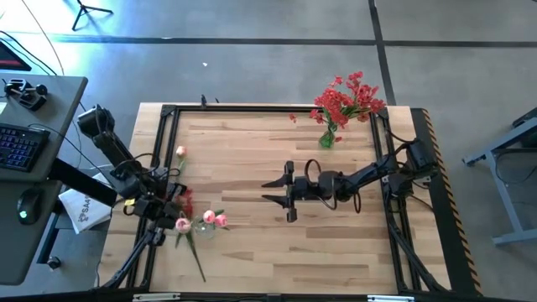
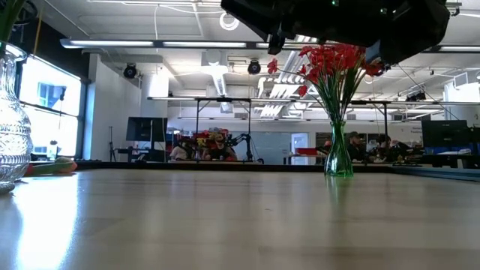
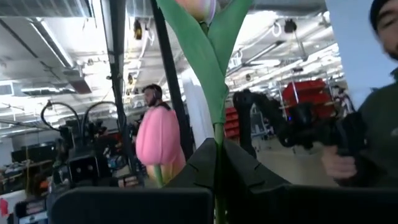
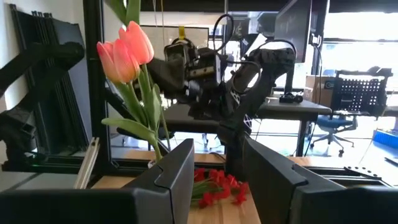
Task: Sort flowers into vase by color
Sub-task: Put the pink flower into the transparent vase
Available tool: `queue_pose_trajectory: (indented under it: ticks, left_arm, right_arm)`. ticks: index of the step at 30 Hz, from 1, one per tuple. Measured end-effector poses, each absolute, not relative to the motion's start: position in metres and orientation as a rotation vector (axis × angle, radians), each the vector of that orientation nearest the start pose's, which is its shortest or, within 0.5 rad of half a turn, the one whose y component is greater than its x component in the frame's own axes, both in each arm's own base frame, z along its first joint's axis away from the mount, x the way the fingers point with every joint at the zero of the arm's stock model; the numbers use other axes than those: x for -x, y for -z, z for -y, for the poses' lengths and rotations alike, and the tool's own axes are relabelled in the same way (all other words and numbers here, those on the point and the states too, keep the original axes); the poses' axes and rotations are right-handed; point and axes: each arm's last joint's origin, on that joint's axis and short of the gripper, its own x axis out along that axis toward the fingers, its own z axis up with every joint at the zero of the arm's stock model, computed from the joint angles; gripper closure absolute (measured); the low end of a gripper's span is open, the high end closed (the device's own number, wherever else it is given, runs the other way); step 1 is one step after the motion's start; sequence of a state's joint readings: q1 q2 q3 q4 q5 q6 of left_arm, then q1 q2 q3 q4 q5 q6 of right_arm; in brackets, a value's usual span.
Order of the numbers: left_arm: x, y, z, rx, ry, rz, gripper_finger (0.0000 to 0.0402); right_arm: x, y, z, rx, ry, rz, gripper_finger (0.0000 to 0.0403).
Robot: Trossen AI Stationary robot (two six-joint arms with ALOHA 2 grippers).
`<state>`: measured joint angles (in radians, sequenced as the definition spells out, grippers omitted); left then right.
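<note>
My left gripper [image 1: 168, 186] is at the table's left side, shut on a pink tulip whose bud [image 1: 180, 153] points up. Next to it, a clear glass vase [image 2: 11, 127] holds two pink tulips [image 1: 216, 219] [image 4: 124, 46]. A third pink tulip [image 1: 183, 224] lies with its long stem [image 1: 195, 256] on the table. A red blossom stem [image 1: 186, 201] [image 4: 217, 183] lies on the table near the left gripper. My right gripper [image 1: 273, 191] hovers open over mid-table, pointing left. Red flowers [image 1: 344, 101] [image 2: 334, 64] stand in a green vase [image 2: 338, 154]. My left gripper pinches the tulip's green stem [image 3: 217, 146] between its two fingers, just below the leaves [image 3: 199, 56]. The bud [image 3: 198, 6] and leaves stick out beyond the fingertips. The stem's lower part is hidden behind the fingers.
A black frame [image 1: 168, 113] runs around the wooden tabletop. The red bouquet's vase stands near the far edge, right of centre. Bare wood lies between the two arms and along the near edge. A desk with a keyboard [image 1: 17, 143] is left of the table. A person [image 3: 373, 112] stands in the room beyond.
</note>
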<state>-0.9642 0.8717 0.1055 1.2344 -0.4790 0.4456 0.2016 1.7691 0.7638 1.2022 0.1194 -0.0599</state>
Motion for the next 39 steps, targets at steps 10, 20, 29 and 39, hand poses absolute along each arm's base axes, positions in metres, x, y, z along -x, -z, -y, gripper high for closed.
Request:
queue_pose_trajectory:
  ticks: [10, 20, 29, 39]
  left_arm:
    - [-0.112, -0.215, 0.117, -0.139, 0.372, 0.477, 0.0401]
    - [-0.118, -0.210, 0.118, -0.006, 0.377, 0.425, 0.0401]
    - [-0.120, -0.207, 0.117, 0.106, 0.342, 0.372, 0.0376]
    - [-0.118, -0.206, 0.117, 0.113, 0.291, 0.346, 0.0311]
  right_arm:
    - [-0.353, -0.215, -0.068, 0.033, -0.077, 0.170, 0.0269]
    - [-0.353, -0.214, -0.069, 0.035, -0.079, 0.158, 0.0269]
    - [-0.353, -0.214, -0.069, 0.036, -0.080, 0.152, 0.0269]
    - [-0.353, -0.213, -0.069, 0.037, -0.080, 0.144, 0.0269]
